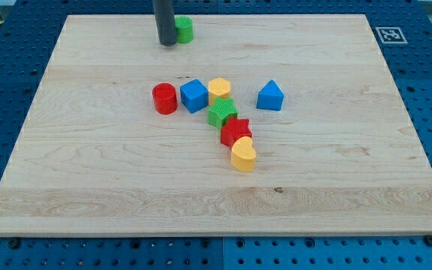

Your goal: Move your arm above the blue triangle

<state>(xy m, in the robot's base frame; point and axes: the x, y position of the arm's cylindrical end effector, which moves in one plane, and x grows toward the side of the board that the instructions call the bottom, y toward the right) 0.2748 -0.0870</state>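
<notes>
The blue triangle (pixel 271 96) lies right of the board's middle, apart from the other blocks. My tip (pixel 167 43) rests near the view's top, left of centre, touching the left side of a green round block (pixel 184 29). The tip is far to the upper left of the blue triangle. A red cylinder (pixel 164 98), a blue cube (pixel 193 95), a yellow hexagon (pixel 219 89), a green star (pixel 222 113), a red star (pixel 236 132) and a yellow heart (pixel 244 156) form a cluster in the middle.
The wooden board (pixel 88 165) lies on a blue perforated table. A black-and-white marker tag (pixel 390 34) sits off the board's top right corner.
</notes>
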